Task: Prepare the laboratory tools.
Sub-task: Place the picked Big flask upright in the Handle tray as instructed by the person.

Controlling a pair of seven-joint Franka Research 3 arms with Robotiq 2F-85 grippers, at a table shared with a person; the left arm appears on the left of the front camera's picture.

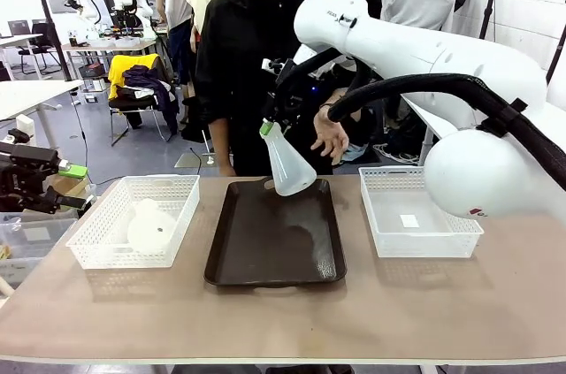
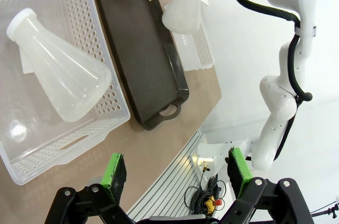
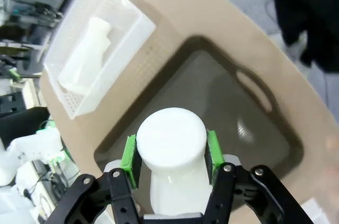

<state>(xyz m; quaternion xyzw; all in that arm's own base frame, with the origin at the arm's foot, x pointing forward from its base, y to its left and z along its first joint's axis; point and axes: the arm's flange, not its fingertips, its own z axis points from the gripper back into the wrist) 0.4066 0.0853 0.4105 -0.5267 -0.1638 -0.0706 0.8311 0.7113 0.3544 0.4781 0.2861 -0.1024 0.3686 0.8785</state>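
A: Right gripper (image 3: 170, 152)?
B: Clamped on the neck of the first flask (image 1: 290, 171), above the tray's (image 1: 274, 250) far end.
A: Left gripper (image 2: 177, 173)?
B: Wide open, empty — second flask (image 2: 58, 70) lies in the left basket (image 2: 114, 113).

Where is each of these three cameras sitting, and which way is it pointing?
Front: fixed between the arms, facing the person across the table; the right hand grips a flask.
Left wrist: by the left basket, looking down; the open left hand shows at the bottom.
Right wrist: looks down past its own fingers gripping the flask.
All share the tray.
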